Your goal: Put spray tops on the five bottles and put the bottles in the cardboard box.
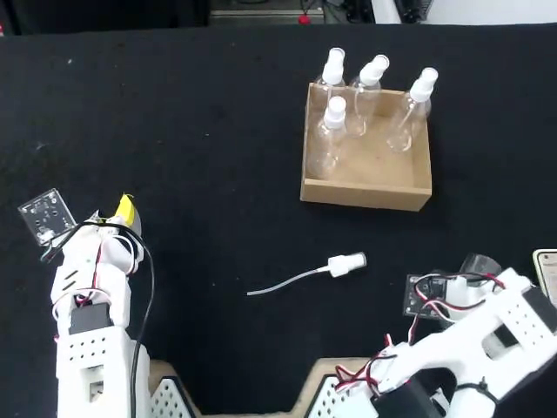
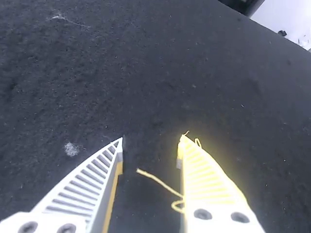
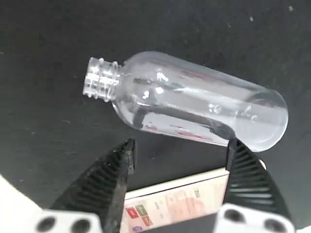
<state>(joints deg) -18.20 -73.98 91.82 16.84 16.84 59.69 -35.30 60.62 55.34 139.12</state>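
A clear bottle [image 3: 184, 99] with no top lies on its side on the black table, its threaded neck bare. My right gripper [image 3: 181, 155] hovers open just above it, the black fingers [image 3: 121, 165] spread about as wide as the bottle is thick. A loose spray top [image 1: 346, 264] with its thin tube lies on the table in front of the cardboard box [image 1: 365, 187]. Several capped bottles [image 1: 329, 131] stand upright inside the box. My left gripper [image 2: 150, 145] is open over bare table at the near left, with its yellow finger [image 1: 126, 209] showing in the high view.
A phone lies flat beside the bottle, under my right gripper, and the phone [image 1: 546, 272] also lies at the table's right edge. The right arm [image 1: 487, 322] stretches across the near right corner. Open black table lies between the two arms.
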